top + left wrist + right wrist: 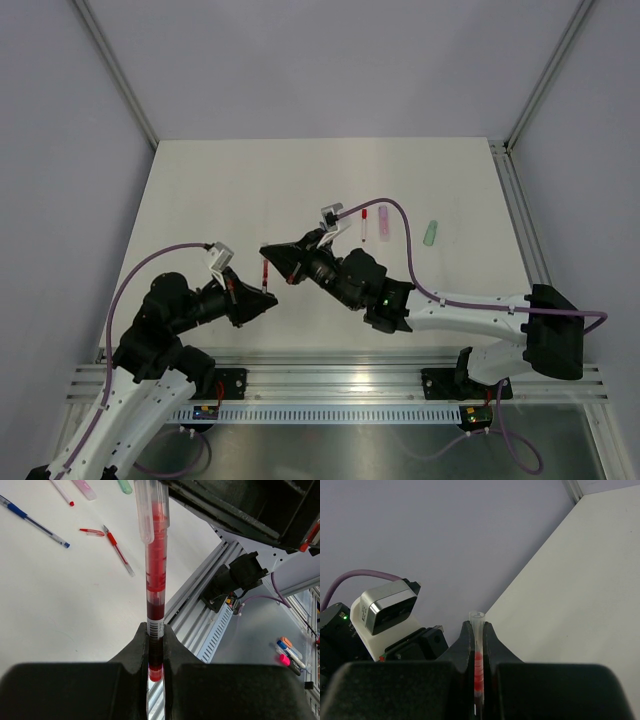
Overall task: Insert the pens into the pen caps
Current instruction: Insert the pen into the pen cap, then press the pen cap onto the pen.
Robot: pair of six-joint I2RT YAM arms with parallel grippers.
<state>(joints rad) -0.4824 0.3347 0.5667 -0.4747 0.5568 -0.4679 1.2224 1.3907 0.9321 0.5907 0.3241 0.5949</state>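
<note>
**Pen pinched at both ends**

The left wrist view shows spares on the white bench [60, 605]: a blue-tipped stick pen [35, 522], a red-and-clear stick pen [119, 552] and a small red cap [91, 531]. In that view the left fingers [139, 645] are closed on the red clear-barrelled pen [156, 570]. Its lower end sits between them and its barrel rises into a clear cap [143, 515]. The right wrist view shows the right fingers [465, 642] closed on a clear tube with red inside [477, 655], whose open mouth pokes just past their tips.
</note>
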